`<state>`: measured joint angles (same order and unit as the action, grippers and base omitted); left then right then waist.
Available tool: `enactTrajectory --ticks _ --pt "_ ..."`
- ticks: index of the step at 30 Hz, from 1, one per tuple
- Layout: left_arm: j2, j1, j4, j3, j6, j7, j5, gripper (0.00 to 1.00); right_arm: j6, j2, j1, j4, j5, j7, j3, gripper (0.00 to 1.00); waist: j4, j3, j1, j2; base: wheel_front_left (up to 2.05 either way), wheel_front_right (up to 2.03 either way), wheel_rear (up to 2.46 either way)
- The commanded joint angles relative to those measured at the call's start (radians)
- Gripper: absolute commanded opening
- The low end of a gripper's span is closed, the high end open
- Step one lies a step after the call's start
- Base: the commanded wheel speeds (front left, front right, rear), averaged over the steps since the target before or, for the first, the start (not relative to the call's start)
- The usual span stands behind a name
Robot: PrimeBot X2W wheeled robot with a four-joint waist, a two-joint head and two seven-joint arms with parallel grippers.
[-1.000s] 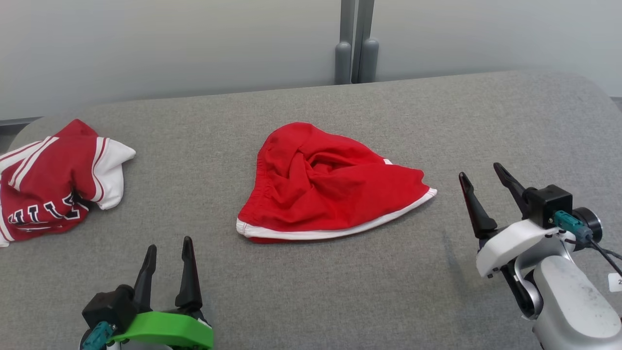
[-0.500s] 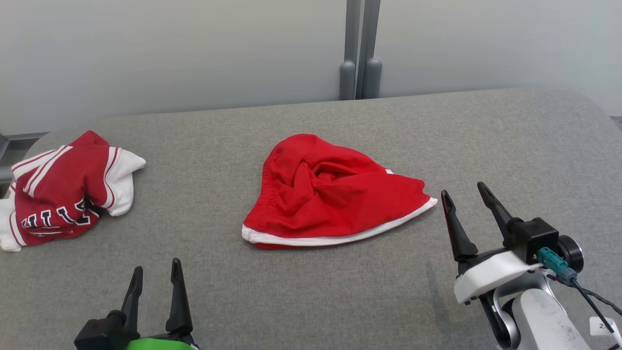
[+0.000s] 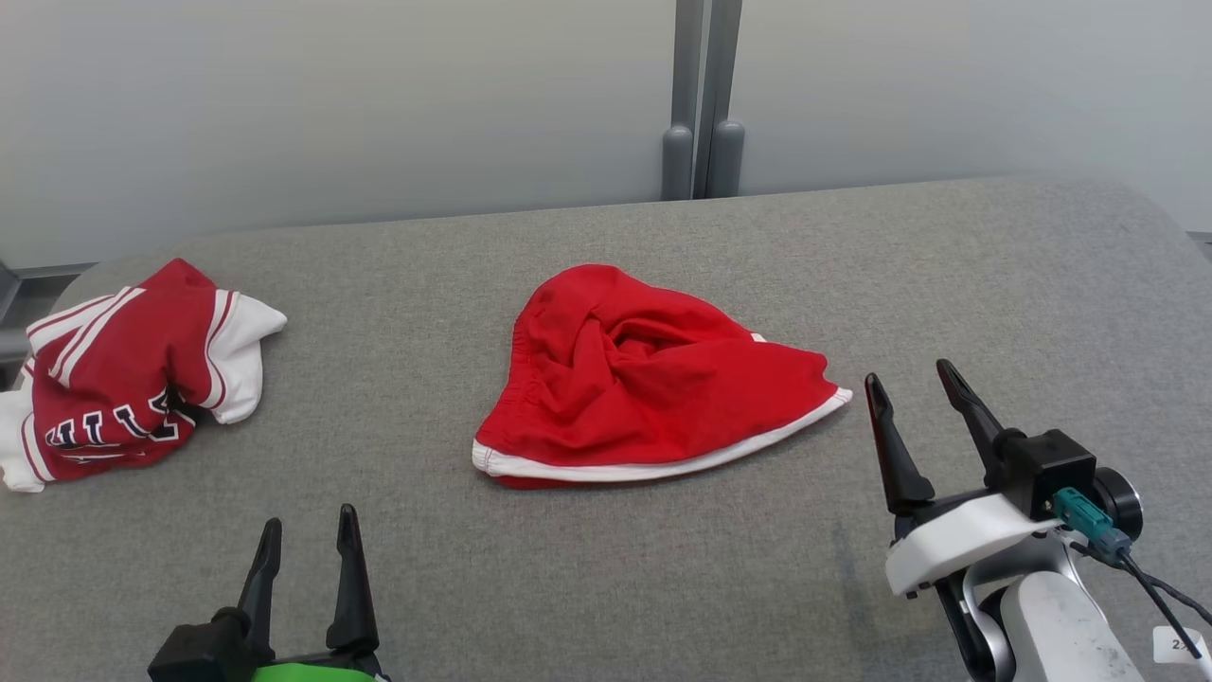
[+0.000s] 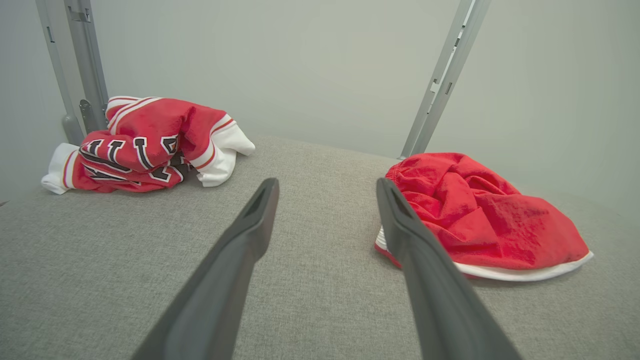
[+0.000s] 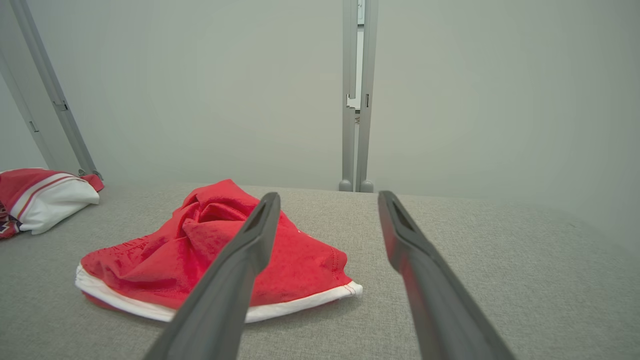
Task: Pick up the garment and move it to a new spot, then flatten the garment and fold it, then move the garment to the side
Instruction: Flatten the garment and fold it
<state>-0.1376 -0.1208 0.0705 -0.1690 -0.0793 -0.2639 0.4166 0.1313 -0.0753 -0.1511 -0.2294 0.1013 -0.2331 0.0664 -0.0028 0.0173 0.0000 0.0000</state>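
The garment [image 3: 644, 388] is a crumpled red piece with a white hem, lying in the middle of the grey padded table [image 3: 606, 578]. It also shows in the left wrist view [image 4: 480, 220] and the right wrist view [image 5: 145, 260]. My left gripper [image 3: 310, 516] stands open near the table's front edge, to the garment's front left, holding nothing [image 4: 326, 182]. My right gripper [image 3: 909, 372] is open too, just right of the garment's white-hemmed corner and clear of it [image 5: 328, 195].
A second bundle, a red and white jersey [image 3: 123, 379] with dark letters, lies at the table's far left [image 4: 145, 145]. Grey metal posts [image 3: 701, 142] rise behind the table's back edge against a pale wall. Bare grey surface lies in front of and right of the garment.
The whole head picture has shifted, so the camera moved. The right gripper now stands a little closer to the garment's right corner. The garment lies as before and both grippers stay open.
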Motion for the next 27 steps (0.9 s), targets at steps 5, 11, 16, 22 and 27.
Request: enactTrajectory --ticks 5,11,16,22,27 --pt "0.000 0.005 0.007 -0.001 0.008 -0.001 -0.009 1.00 -0.001 0.006 0.011 0.000 0.004 0.007 0.000 1.00 -0.002 0.000 0.0000 0.0000 0.00 0.00 0.00" --pt "-0.005 0.008 0.019 -0.007 0.016 -0.001 -0.012 1.00 -0.001 0.009 0.010 -0.003 0.004 0.008 0.005 1.00 -0.009 -0.002 0.0000 0.0000 0.00 0.00 0.00" --pt "-0.023 0.043 0.050 -0.039 0.043 0.035 -0.020 1.00 -0.001 0.009 0.004 0.000 0.006 0.012 0.015 1.00 -0.017 -0.012 0.0000 0.0000 0.00 0.00 0.00" --pt "-0.059 0.128 0.121 -0.084 0.108 0.110 -0.021 1.00 -0.001 0.001 -0.018 0.005 0.011 0.019 0.038 1.00 -0.037 -0.050 0.0000 0.0000 0.00 0.00 0.00" --pt "-0.078 0.215 0.194 -0.091 0.156 0.156 0.017 1.00 -0.001 -0.011 -0.040 0.009 0.020 0.014 0.056 1.00 -0.064 -0.099 0.0000 0.0000 0.00 0.00 0.00"
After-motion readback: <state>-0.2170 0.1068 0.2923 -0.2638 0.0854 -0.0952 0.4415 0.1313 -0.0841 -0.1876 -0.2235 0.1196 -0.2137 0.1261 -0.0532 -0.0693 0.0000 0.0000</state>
